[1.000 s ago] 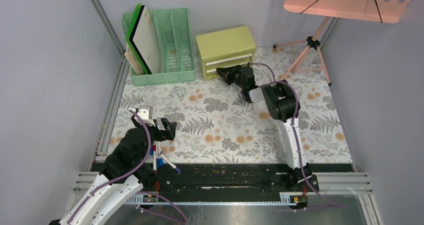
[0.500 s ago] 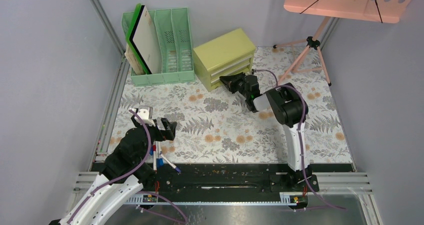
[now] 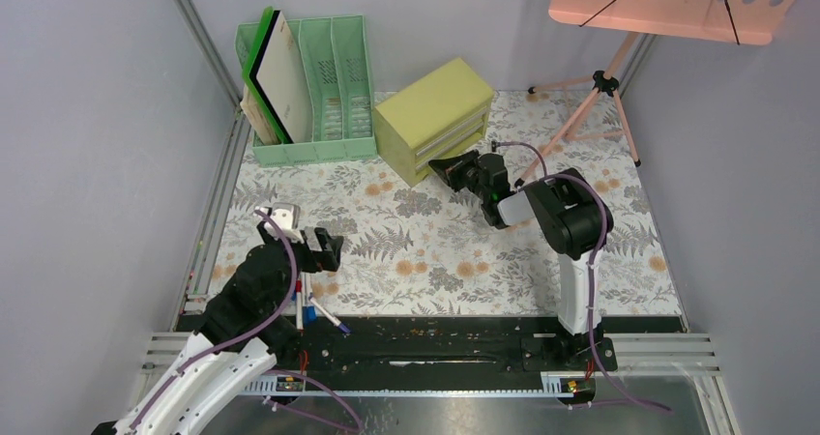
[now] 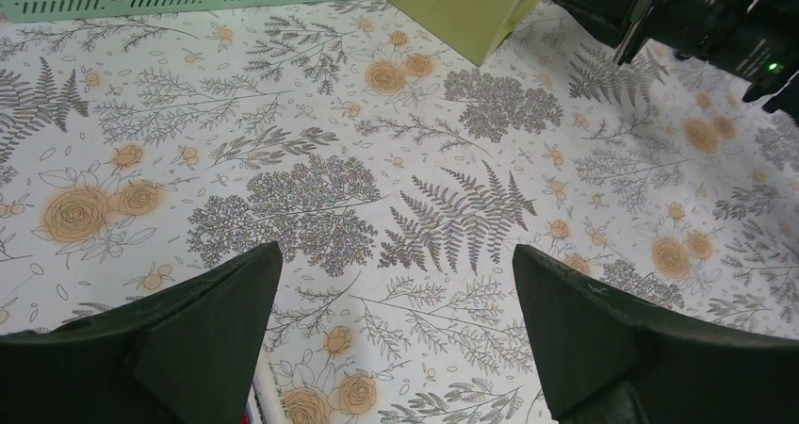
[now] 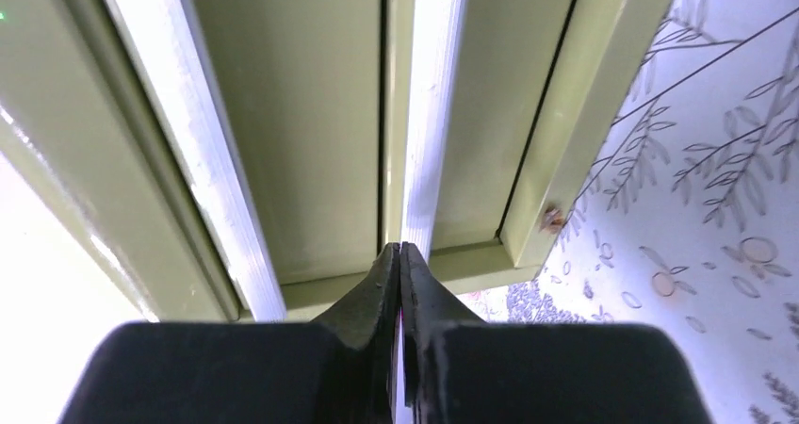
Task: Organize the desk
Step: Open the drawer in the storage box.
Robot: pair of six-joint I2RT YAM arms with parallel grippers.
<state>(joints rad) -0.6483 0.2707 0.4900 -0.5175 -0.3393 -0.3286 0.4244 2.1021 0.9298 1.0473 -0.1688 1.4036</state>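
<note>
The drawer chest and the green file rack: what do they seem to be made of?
Drawer chest: probably painted metal, possibly plastic; smooth matte yellow-green faces, bright glossy handle strips. File rack: most likely moulded plastic; uniform mint colour, thin slotted walls.

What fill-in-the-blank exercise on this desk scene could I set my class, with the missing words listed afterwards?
1. The right gripper has its jaws ____ , with its tips at the front of the drawer chest.
2. The left gripper hovers over the desk with its jaws wide ____ .
3. The slotted file rack beside the drawer chest is pale ____ in colour.

Missing words: shut; open; green.
</note>
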